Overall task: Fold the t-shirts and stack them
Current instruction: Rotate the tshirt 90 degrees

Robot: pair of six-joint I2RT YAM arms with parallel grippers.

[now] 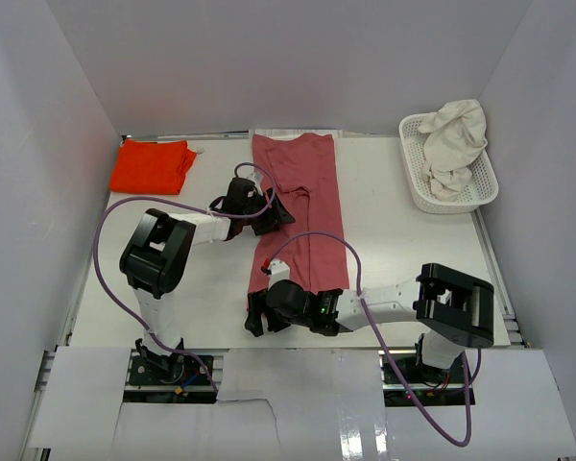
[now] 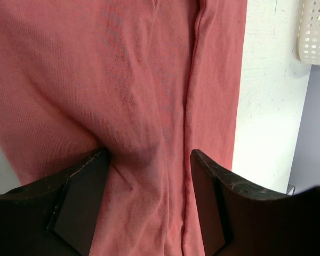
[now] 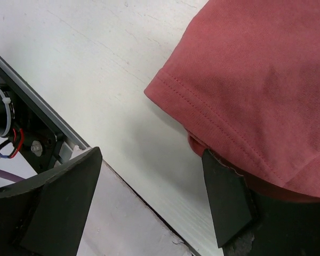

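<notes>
The dusty rose-red t-shirt (image 1: 302,206) lies in the middle of the table as a long narrow strip running away from the arms. My left gripper (image 1: 272,217) is open at the strip's left edge, about halfway along. In the left wrist view its fingers straddle rumpled rose cloth (image 2: 149,96). My right gripper (image 1: 257,314) is open at the strip's near left corner. One of its fingers (image 3: 224,197) sits against the stitched hem (image 3: 202,114), the other over bare table. The orange-red t-shirt (image 1: 154,165) lies folded at the back left. The cream-white t-shirt (image 1: 456,142) is heaped in the basket.
A white lattice basket (image 1: 444,200) stands at the back right and shows in the left wrist view's corner (image 2: 316,32). White walls enclose the table on three sides. The table's near edge and metal rail (image 3: 37,114) run close to my right gripper.
</notes>
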